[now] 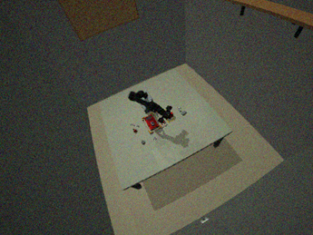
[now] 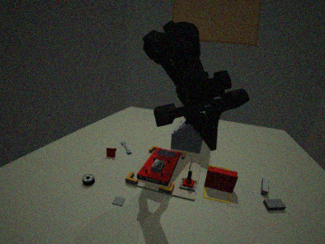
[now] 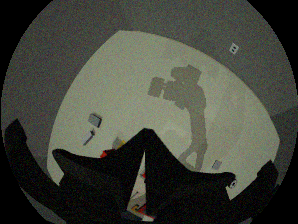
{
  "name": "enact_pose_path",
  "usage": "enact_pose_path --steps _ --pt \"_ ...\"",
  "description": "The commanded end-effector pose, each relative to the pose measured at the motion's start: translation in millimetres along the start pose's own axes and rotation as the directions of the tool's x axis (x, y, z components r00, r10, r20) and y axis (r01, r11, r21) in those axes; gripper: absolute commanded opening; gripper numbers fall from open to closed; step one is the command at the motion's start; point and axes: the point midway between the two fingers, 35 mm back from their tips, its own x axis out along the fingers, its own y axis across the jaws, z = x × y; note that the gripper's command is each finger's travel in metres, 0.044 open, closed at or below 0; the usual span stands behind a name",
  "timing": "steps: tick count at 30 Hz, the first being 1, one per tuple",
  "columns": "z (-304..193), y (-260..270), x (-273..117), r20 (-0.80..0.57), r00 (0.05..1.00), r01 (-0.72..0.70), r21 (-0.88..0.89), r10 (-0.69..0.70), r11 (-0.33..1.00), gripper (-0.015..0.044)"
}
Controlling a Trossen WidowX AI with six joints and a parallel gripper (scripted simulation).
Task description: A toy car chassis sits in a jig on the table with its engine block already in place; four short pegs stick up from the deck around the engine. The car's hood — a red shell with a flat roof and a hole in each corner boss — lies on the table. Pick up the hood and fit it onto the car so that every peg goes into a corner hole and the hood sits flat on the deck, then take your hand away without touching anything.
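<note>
Exterior view: the arm (image 2: 186,62) leans forward over the table (image 2: 247,222), its gripper (image 2: 210,142) hanging above and behind the jig (image 2: 165,187). The fingers are closed tight on nothing. The chassis (image 2: 158,166) lies red in the jig, framed by yellow corner brackets (image 2: 131,177), with the grey engine (image 2: 158,166) set in the middle of its deck. The pegs are too small to make out. The hood (image 2: 221,178) rests on the table to the right of the jig, apart from it, over a yellow outline (image 2: 215,199). Between chassis and hood a small red upright part (image 2: 189,180) stands on the pale base plate (image 2: 187,193). Loose items lie around: a red cube (image 2: 110,152) and a pale rod (image 2: 125,147) to the left, a dark ring (image 2: 88,179) nearer the front, a grey square tile (image 2: 119,200) in front of the jig, and two grey blocks (image 2: 270,195) far right. The arm's shadow (image 2: 150,218) falls toward the front edge.

Top view: the arm (image 1: 146,101) reaches from the table's back half past the chassis (image 1: 152,121) to over the hood; a wooden shelf (image 1: 276,11) hangs on the wall.

Wrist view: the closed fingers fill the lower frame; slivers of red and yellow show in the slit between them, and the arm's shadow (image 3: 189,106) crosses the table (image 3: 133,63).
</note>
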Motion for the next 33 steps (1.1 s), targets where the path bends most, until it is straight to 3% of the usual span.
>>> enact_pose_path --steps 1,7,10,33 --pt "-34 23 33 -0.181 0.982 -0.009 -0.303 -0.048 0.953 0.0" --pt "-95 52 73 -0.431 0.885 -0.212 -0.71 -0.176 0.672 0.0" --pt "-119 61 84 -0.503 0.829 -0.336 -0.796 -0.242 0.503 0.0" --pt "-144 50 122 -0.508 0.824 -0.345 -0.8 -0.249 0.491 0.0"
